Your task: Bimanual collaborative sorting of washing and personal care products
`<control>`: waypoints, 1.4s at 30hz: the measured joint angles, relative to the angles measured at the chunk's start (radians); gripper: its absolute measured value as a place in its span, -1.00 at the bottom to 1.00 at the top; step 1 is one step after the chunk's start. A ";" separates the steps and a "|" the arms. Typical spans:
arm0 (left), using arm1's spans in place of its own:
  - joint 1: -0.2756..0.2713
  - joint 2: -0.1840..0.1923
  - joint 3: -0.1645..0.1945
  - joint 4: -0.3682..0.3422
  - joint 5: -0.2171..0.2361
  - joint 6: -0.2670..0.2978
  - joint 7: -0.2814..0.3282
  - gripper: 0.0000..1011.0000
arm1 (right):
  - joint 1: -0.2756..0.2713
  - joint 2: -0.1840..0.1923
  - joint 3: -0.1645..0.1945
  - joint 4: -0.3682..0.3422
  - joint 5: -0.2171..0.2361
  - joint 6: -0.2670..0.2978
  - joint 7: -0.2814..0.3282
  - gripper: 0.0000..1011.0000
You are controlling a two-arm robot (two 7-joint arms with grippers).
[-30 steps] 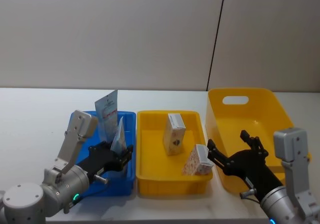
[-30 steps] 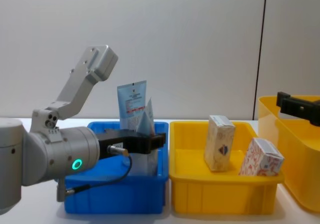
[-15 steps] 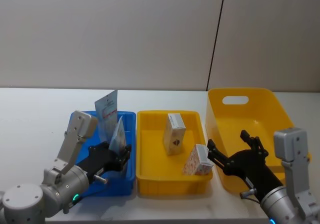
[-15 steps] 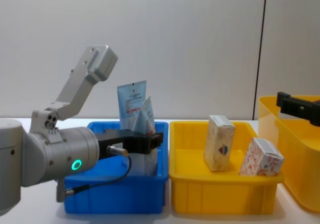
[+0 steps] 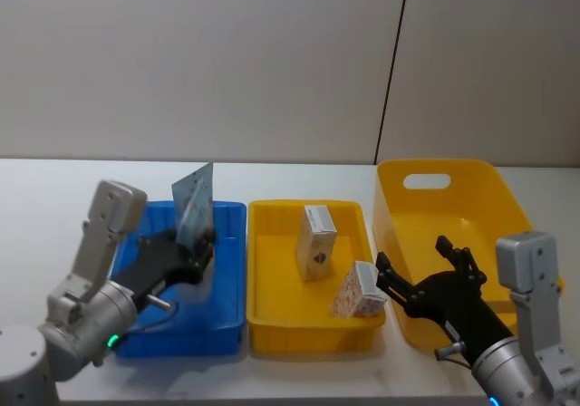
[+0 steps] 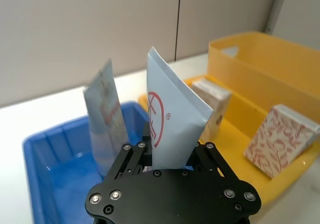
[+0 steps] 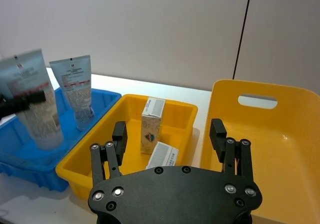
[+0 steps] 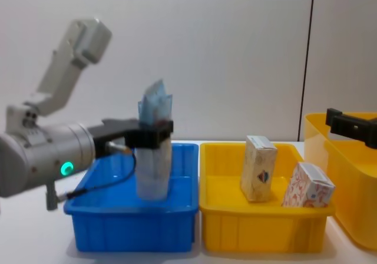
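Where left tool (image 6: 172, 153) grips, tube (image 6: 170, 111) looks pale-blue.

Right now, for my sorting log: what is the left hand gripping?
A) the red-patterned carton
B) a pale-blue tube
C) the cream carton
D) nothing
B: the left hand is shut on a pale-blue tube, while the cream carton and the patterned carton sit in the small yellow tray.

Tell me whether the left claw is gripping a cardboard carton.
No: the left claw is shut on a pale-blue flat-ended squeeze tube over the blue plastic tray.
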 joint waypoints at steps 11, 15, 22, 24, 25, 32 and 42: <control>-0.006 0.029 -0.038 -0.070 -0.029 -0.031 -0.054 -0.51 | 0.000 0.000 0.000 0.000 0.000 0.000 0.000 0.98; -0.017 0.035 -0.044 -0.079 -0.056 -0.042 -0.097 -0.52 | 0.000 0.000 0.000 0.000 0.000 0.000 0.000 0.98; -0.038 0.038 -0.044 -0.075 -0.102 -0.059 -0.175 -0.52 | 0.000 0.000 0.000 0.000 0.000 0.000 0.000 0.98; -0.043 0.037 -0.042 -0.071 -0.113 -0.062 -0.193 -0.52 | 0.000 0.000 0.000 0.000 0.000 0.000 0.000 0.98; -0.048 0.037 -0.040 -0.067 -0.124 -0.065 -0.215 -0.52 | 0.000 0.000 0.000 0.000 0.000 0.000 0.000 0.98; -0.076 0.031 -0.023 -0.035 -0.170 -0.076 -0.305 -0.52 | 0.000 0.000 0.000 0.000 0.000 0.000 0.000 0.98; -0.121 0.015 0.010 0.027 -0.232 -0.088 -0.443 -0.52 | 0.000 0.010 0.000 -0.016 0.011 0.018 0.028 0.98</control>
